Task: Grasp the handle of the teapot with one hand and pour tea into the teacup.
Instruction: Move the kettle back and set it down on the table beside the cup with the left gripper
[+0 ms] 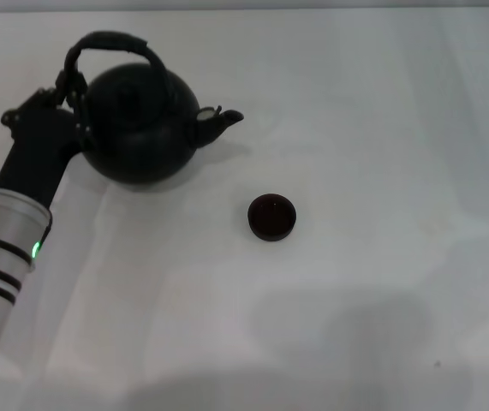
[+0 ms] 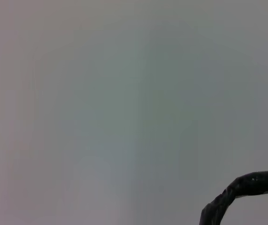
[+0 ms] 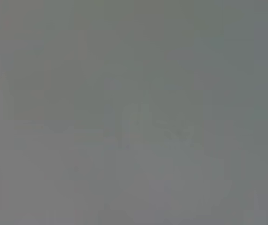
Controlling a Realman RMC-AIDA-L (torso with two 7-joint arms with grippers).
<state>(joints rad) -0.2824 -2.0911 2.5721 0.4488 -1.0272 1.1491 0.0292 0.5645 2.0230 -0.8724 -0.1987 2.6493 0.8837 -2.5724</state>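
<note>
The matte black teapot point(image 1: 140, 128) is held just above the back left of the white table, its short spout point(image 1: 220, 120) pointing right toward the teacup. Its arched handle point(image 1: 111, 41) rises over the top and leans a little left. My left gripper point(image 1: 71, 88) is at the handle's left leg, just above the pot's shoulder, with its fingers closed on that band. The left wrist view shows only a curved piece of the handle point(image 2: 246, 185). The small dark teacup point(image 1: 271, 217) stands alone, right of and nearer than the pot. The right gripper is out of view.
The white table point(image 1: 381, 128) stretches around both things. My left arm point(image 1: 8, 223) comes in from the lower left edge. The right wrist view shows only plain grey.
</note>
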